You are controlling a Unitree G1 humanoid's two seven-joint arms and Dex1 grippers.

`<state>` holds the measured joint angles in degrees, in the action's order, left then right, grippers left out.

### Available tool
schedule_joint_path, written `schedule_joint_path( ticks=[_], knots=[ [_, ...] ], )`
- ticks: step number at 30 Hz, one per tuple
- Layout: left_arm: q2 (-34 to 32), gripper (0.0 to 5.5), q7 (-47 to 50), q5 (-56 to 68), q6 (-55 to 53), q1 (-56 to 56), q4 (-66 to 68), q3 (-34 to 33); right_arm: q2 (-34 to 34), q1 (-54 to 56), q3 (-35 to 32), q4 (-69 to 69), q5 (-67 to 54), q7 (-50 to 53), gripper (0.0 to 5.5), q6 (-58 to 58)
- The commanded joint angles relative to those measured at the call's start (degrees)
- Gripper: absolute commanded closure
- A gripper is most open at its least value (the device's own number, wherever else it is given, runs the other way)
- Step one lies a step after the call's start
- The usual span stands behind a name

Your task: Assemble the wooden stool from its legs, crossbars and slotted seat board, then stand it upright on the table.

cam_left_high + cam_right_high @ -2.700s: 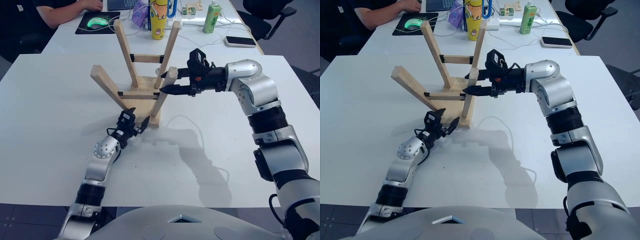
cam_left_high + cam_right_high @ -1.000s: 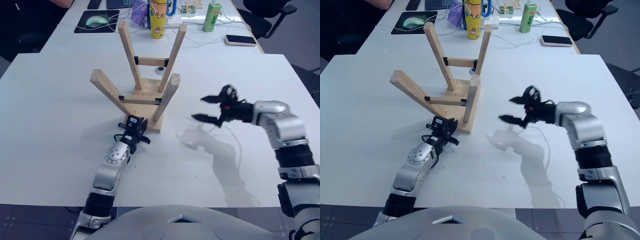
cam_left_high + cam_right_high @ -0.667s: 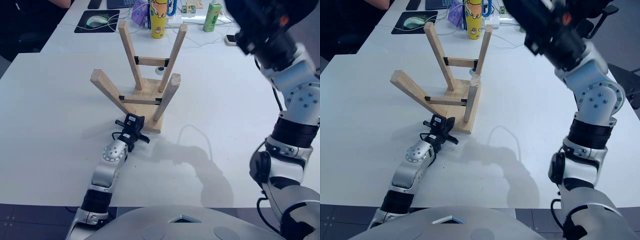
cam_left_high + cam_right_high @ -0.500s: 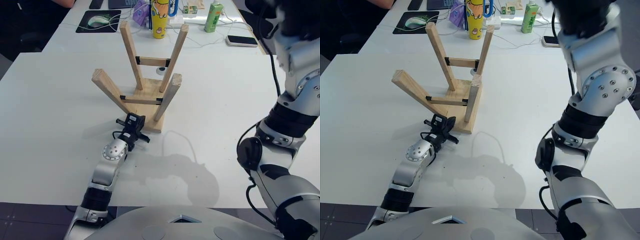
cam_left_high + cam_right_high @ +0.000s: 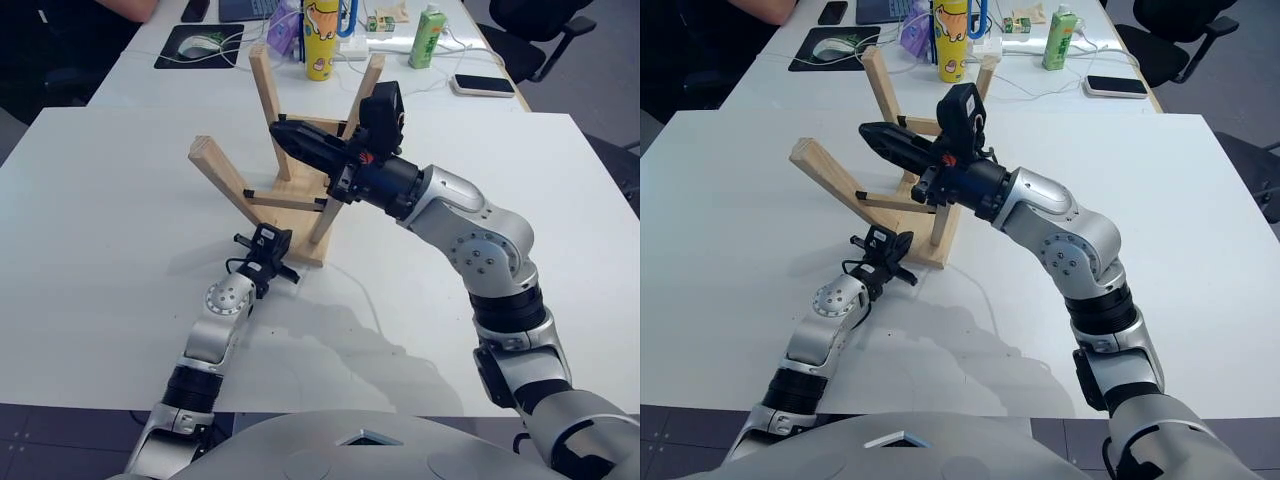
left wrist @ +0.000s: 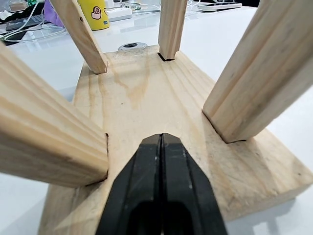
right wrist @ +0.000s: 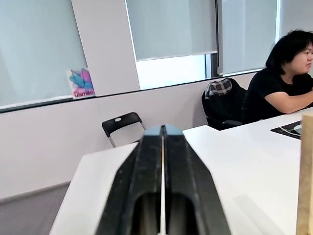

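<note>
White table (image 5: 100, 200) | stool (image 5: 225, 180) upside down | left claw (image 5: 265, 243) closed, empty, at seat board (image 6: 146, 88) | right claw (image 5: 281, 130) closed, empty

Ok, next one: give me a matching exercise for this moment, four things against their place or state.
1 stool
2 left gripper
3 right gripper
4 yellow cup

a shut, raised near the legs
b on the far table
c upside down, legs up
d shut, at the seat board

Pairs: 1-c, 2-d, 3-a, 4-b
</note>
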<state>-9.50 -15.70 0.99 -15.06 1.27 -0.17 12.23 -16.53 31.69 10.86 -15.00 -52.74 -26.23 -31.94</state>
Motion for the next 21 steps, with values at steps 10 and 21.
schedule_joint_path(
  ticks=[10, 21],
  knots=[
    [-2.12, 5.50, 0.12, -1.90, -8.07, -5.91, 9.84, 0.69, 4.14, 4.84, -9.87, 1.39, -14.02, 9.26, 5.48, -2.76],
    [-1.48, 5.50, 0.36, -1.77, -7.59, -4.18, 10.33, 0.49, -0.26, -8.30, -5.38, 3.22, 0.33, 7.74, 5.48, 5.16]
  ],
)
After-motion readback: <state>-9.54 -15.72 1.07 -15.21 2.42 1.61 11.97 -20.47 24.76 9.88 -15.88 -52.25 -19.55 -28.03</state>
